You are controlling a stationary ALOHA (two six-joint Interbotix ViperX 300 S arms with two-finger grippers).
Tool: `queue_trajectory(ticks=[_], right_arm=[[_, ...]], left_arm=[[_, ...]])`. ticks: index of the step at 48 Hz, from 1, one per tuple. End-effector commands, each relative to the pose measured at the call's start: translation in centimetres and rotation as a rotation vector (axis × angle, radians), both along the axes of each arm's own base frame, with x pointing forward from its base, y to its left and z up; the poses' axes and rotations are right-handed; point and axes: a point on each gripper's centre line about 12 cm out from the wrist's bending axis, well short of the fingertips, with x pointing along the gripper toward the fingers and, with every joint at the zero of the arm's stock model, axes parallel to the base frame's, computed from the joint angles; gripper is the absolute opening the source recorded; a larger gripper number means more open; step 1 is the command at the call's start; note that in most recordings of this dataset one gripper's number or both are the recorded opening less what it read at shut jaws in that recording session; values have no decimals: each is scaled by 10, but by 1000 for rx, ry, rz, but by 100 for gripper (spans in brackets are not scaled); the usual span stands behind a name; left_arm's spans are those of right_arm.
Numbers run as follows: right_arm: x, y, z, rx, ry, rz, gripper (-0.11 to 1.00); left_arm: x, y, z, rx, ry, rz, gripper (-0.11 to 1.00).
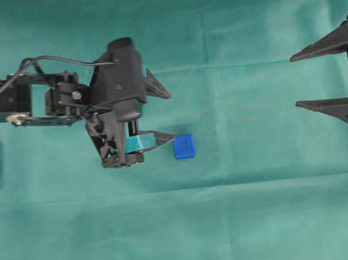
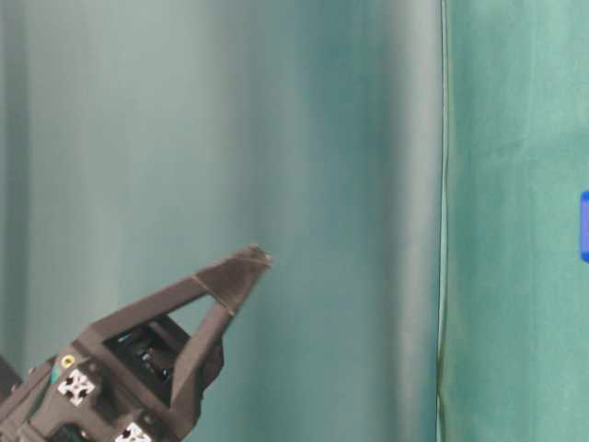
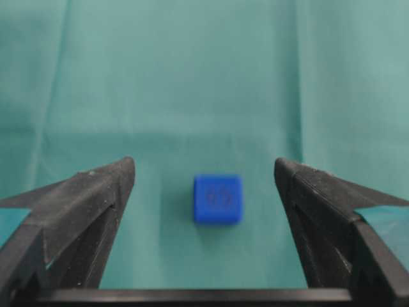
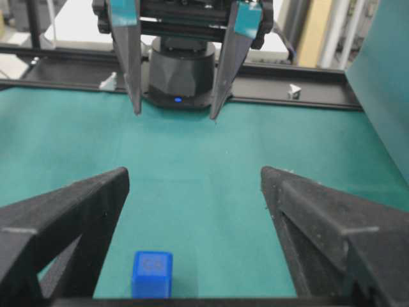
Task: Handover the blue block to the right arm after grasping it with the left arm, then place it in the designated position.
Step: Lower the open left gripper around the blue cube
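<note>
The left arm's teal-taped fingers (image 1: 159, 113) were spread wide, gripping nothing. The blue block (image 1: 184, 146) sat on the green cloth (image 1: 247, 210) of the surface just beyond their tips. Well apart, at the right edge, the right arm's plain black fingers (image 1: 311, 80) also stood spread and empty.

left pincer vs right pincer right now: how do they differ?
Tape: the left pincer has teal bands on its fingers; the right pincer is plain black.
Position: in the overhead view the left pincer sits close to the blue block, one fingertip just beside it; the right pincer is at the cloth's far right edge, well away.
Shared: both are open, both empty, tips pointing toward each other.
</note>
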Motion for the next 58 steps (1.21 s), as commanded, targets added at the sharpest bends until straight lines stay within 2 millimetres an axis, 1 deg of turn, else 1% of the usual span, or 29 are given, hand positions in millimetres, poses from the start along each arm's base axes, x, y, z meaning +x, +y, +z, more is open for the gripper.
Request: queue_trajectory(ticks=[1, 9, 14, 58], right_arm=[[3, 0, 11, -2, -28, 0, 94], [3, 0, 12, -4, -29, 1, 94], [3, 0, 11, -2, -26, 0, 94], [4, 0, 10, -4, -20, -1, 94]], left_arm=[[4, -1, 17, 0, 12, -2, 100], [11, -1, 18, 0, 92, -2, 100], [14, 0, 18, 2, 110, -3, 100], [14, 0, 18, 2, 112, -2, 100]])
